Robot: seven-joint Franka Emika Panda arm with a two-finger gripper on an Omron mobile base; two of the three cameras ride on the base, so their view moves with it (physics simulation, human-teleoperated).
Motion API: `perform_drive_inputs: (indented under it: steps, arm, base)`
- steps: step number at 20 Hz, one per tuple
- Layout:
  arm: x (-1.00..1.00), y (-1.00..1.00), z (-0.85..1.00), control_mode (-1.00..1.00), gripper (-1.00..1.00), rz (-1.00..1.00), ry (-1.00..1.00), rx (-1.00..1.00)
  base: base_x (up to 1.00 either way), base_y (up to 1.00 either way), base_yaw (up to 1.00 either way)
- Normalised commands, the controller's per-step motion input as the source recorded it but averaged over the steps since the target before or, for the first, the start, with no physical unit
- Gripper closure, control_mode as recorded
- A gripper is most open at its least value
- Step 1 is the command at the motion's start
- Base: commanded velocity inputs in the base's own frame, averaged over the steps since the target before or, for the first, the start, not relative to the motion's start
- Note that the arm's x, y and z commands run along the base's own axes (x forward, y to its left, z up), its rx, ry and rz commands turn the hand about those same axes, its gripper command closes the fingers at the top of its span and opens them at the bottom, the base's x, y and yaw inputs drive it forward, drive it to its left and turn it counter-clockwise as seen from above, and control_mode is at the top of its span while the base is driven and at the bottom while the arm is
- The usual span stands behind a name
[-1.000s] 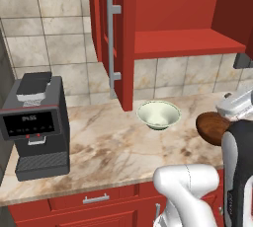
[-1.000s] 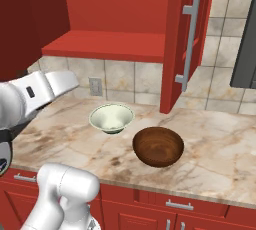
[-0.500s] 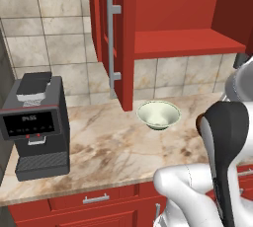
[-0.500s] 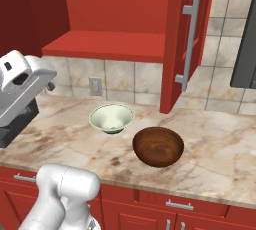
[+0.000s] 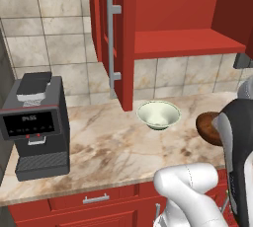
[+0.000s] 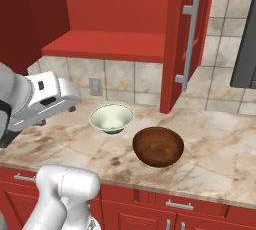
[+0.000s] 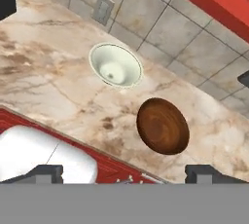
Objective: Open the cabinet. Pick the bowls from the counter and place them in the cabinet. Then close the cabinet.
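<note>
The gripper stood with its two dark fingertips spread wide at the bottom corners of the hand view, holding nothing and touching nothing, well above the counter. In the right base view the white hand sat at the left edge of the frame, above the counter's left part.

Both bowls rested upright on the beige veined counter. The pale cream-green bowl lay in the upper middle of the hand view, near the tiled wall; the dark brown bowl lay just below and right of it, apart from it. In the right base view the pale bowl sat at centre left and the brown bowl just right of and below it. In the left base view the pale bowl was at centre, and the brown bowl was partly hidden by the arm at the right edge.

The cabinet hung open in the upper part of both base views, its red shelf bare, its door with the long grey handle swung out.
</note>
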Motion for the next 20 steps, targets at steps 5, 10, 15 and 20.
perform_drive_inputs:
  steps: [5,10,15,20]
  arm:
    - [0.00,-0.32,-0.16,-1.00,-1.00,-0.41,0.00,0.54]
    - [-0.01,-0.23,0.00,-1.00,-1.00,-0.22,0.00,0.36]
    - [0.13,0.00,-0.08,-1.00,-1.00,0.00,0.02,0.00]
    - [0.42,0.02,-0.31,-1.00,-1.00,-0.03,0.08,0.00]
  base:
    - [0.00,0.00,0.00]
    - [0.00,0.00,0.00]
    - [0.00,0.00,0.00]
    - [0.00,0.00,0.00]
